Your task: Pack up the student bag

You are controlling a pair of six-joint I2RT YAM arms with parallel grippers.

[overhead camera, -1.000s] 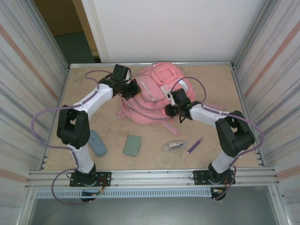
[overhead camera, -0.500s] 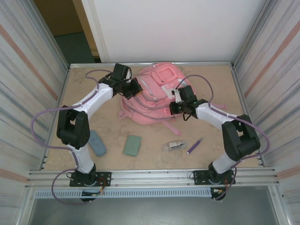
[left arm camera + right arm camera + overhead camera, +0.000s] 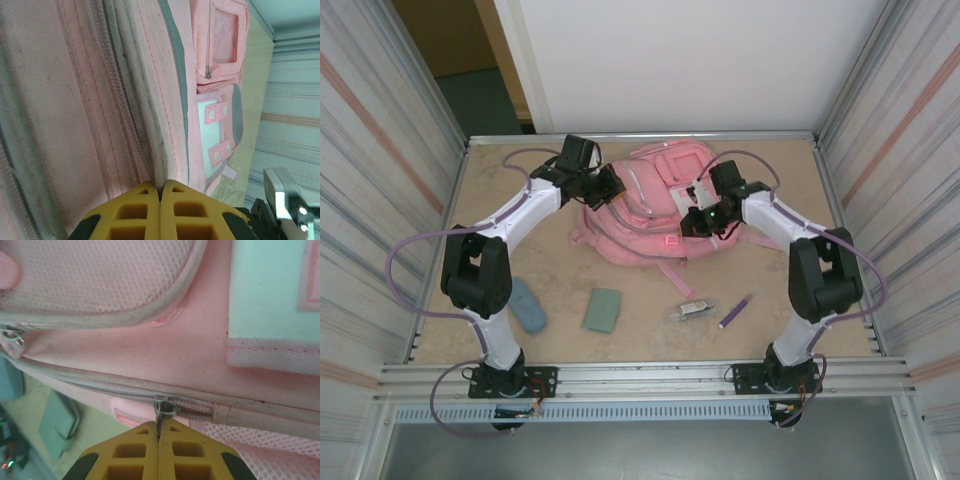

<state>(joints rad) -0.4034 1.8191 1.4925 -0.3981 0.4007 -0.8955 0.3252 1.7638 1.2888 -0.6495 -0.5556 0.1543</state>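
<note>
Student bag [image 3: 642, 225] flat at far middle of table [image 3: 560, 270], gripped on both sides.
Soft floppy fabric, probably light; likely to sag and drag if pulled, so best taken by a seam or zip pull. Left gripper [image 3: 160, 189] pads pressed together on a fold of its fabric; right gripper [image 3: 159, 431] pinches the metal zip pull [image 3: 165, 407]. Interior hidden, extent of zip opening unclear.

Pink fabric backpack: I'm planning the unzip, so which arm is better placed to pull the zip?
Right. The right tool is shut on the small metal zip pull of the pink fabric backpack; the left tool just pinches a fabric fold beside a zip.
</note>
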